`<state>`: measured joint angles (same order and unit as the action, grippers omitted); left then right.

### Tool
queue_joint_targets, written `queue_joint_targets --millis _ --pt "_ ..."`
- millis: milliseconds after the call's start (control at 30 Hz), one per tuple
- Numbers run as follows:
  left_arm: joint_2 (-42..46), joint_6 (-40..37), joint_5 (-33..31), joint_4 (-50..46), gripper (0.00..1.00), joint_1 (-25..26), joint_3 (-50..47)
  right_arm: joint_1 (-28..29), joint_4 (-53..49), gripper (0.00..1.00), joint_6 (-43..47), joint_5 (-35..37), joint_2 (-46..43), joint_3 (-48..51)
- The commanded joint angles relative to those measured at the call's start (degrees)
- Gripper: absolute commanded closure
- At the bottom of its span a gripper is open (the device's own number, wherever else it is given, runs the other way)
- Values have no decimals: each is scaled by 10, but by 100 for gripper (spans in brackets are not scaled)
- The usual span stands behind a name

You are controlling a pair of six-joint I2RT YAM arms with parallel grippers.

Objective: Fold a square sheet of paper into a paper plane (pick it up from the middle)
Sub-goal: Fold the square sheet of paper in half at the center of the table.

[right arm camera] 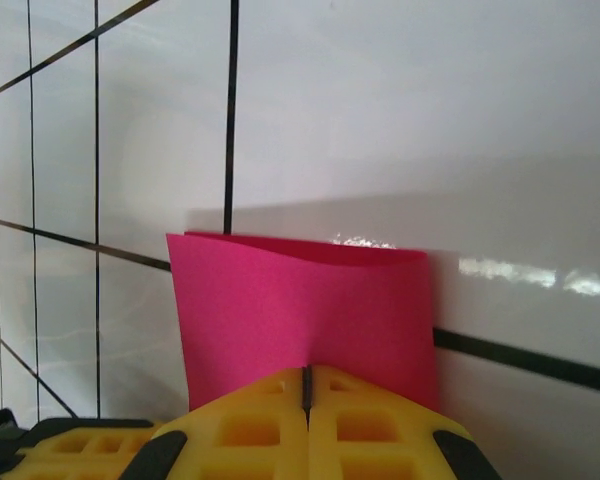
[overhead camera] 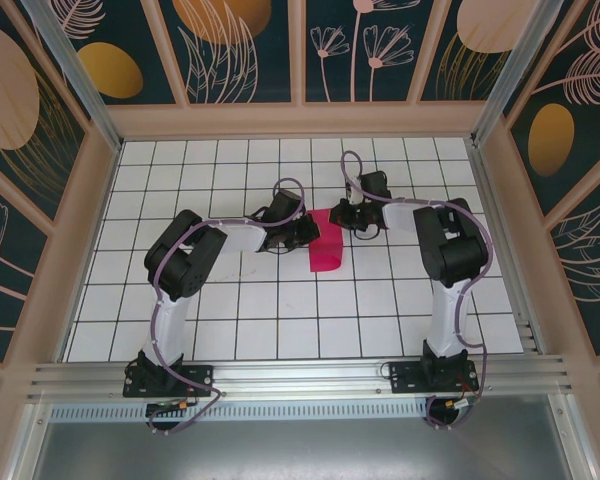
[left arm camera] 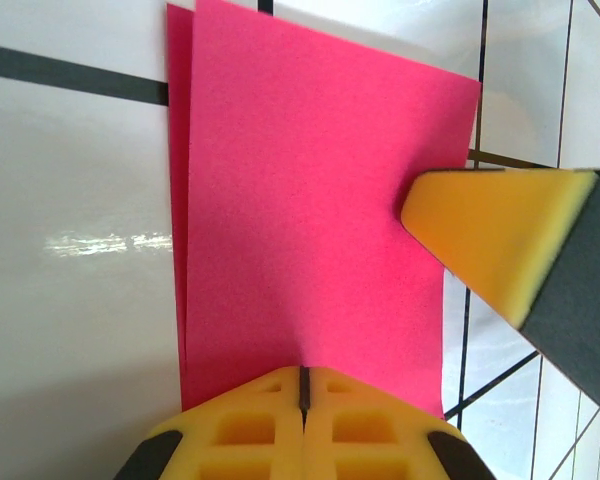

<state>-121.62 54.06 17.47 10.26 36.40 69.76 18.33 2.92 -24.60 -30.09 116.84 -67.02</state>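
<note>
The square sheet of paper (overhead camera: 325, 252), doubled over into two magenta-pink layers, sits between the two arms near the middle of the white tiled table (overhead camera: 280, 310). The left gripper (left arm camera: 303, 378) has its yellow jaws pressed together on the sheet's near edge, and the paper stretches away from it. The right gripper (right arm camera: 306, 378) pinches another edge the same way, and one of its fingers (left arm camera: 490, 235) shows against the sheet's side in the left wrist view.
</note>
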Motion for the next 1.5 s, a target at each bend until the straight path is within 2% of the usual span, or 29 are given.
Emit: queue_joint_targets --millis 0,200,467,600,733,933,1233,1467 --pt "-73 -26 -86 -134 100 -6 -43 -17 -2 100 -7 14 20 -21" --pt "-70 -35 -79 -125 100 -7 -50 -34 -38 100 6 45 48 -47" --pt "-69 -40 -82 -123 100 -7 -59 -38 -61 100 1 84 35 -84" --pt "-68 -40 -82 -122 100 -7 -60 -34 -46 100 -6 60 18 -87" --pt "-69 -40 -82 -121 100 -6 -59 -24 38 100 -13 -20 -27 -26" --pt "-71 -39 -82 -121 100 -7 -58 -16 35 100 -23 -30 5 -14" --pt "-70 -33 -85 -124 100 -7 -62 -18 -39 100 -10 29 58 -63" --pt "-67 -33 -95 -127 100 -7 -68 -28 -49 100 -32 89 54 -74"
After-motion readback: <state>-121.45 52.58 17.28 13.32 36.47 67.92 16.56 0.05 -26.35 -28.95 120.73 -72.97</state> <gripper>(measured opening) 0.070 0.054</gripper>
